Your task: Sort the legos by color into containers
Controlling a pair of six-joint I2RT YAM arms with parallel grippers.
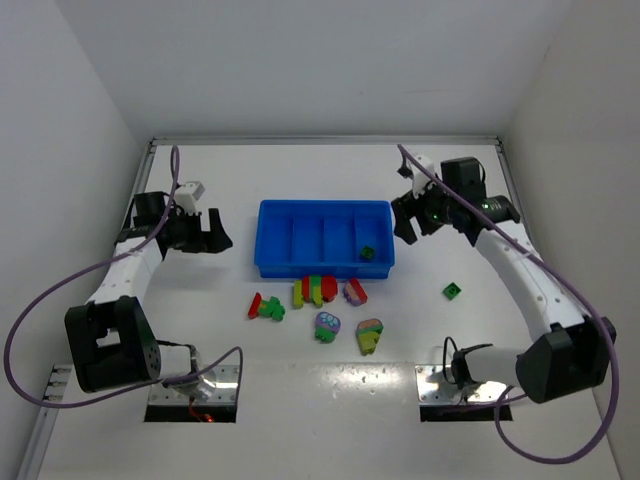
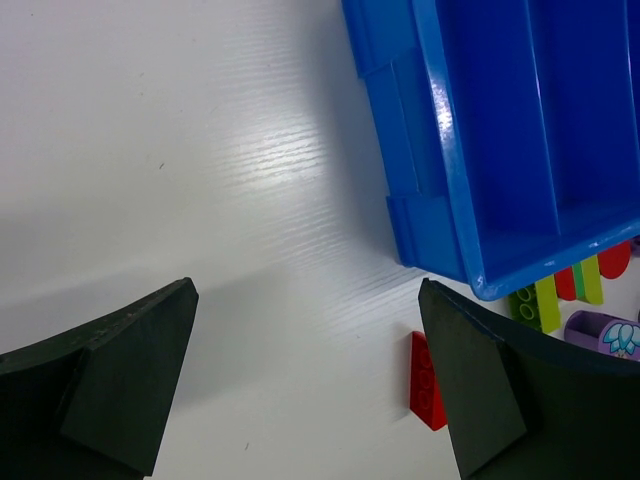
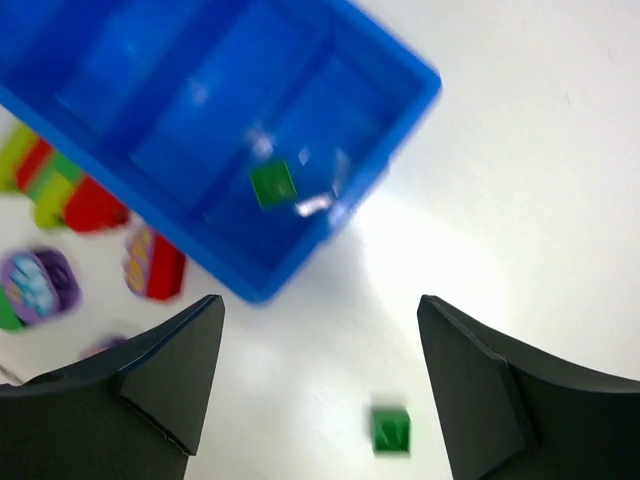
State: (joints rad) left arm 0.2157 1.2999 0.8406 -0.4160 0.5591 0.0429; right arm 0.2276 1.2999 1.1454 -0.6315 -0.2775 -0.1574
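Note:
The blue tray [image 1: 268, 240] with four compartments lies mid-table. One green brick [image 1: 367, 253] sits in its rightmost compartment, also seen in the right wrist view [image 3: 272, 184]. Another green brick [image 1: 453, 291] lies on the table right of the tray and shows in the right wrist view [image 3: 390, 431]. A red brick [image 1: 255, 305] and mixed clusters [image 1: 315, 290] lie in front of the tray. My left gripper [image 1: 212, 238] is open and empty left of the tray. My right gripper [image 1: 408, 226] is open and empty above the table just right of the tray.
More clusters lie near the front: a purple one [image 1: 327, 325] and a pink-green one [image 1: 369, 335]. White walls enclose the table on three sides. The red brick [image 2: 426, 383] lies beside my left gripper's right finger [image 2: 480, 390] in the left wrist view.

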